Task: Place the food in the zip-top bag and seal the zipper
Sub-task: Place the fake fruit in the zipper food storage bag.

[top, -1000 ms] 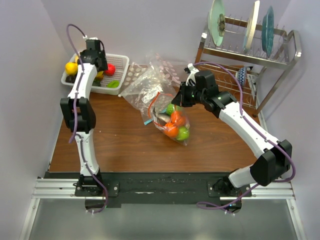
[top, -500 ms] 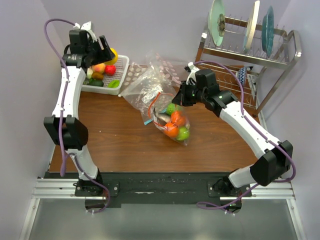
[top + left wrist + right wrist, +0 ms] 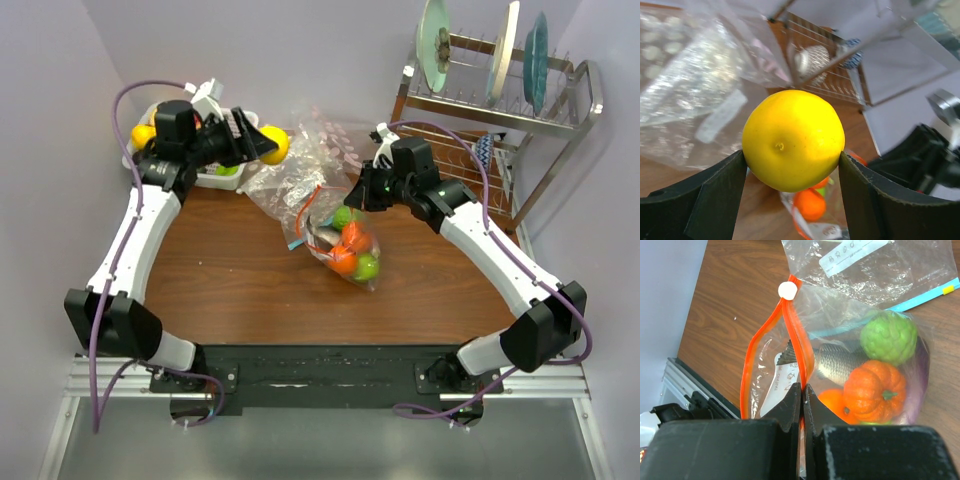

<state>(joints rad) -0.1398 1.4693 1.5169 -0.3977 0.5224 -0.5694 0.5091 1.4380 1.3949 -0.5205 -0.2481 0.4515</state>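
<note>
My left gripper (image 3: 268,146) is shut on a yellow round fruit (image 3: 274,146), held in the air left of the bags; in the left wrist view the fruit (image 3: 792,140) fills the space between both fingers (image 3: 715,200). The zip-top bag (image 3: 345,245) lies mid-table holding a green fruit (image 3: 888,337), an orange pumpkin (image 3: 872,385), a toy fish (image 3: 832,365) and more. My right gripper (image 3: 352,200) is shut on the bag's orange-red zipper strip (image 3: 801,355), holding the mouth open. The zipper's white slider (image 3: 787,290) sits at the strip's far end.
A white basket (image 3: 215,180) with more food stands at the back left. Other clear bags (image 3: 300,160), one with a blue-green strip (image 3: 920,297), lie behind the zip-top bag. A metal dish rack (image 3: 500,110) with plates stands at the back right.
My left arm has lifted the yellow fruit out of the basket and swung right with it, to the left of the bags. My right gripper has kept hold of the zipper strip.
</note>
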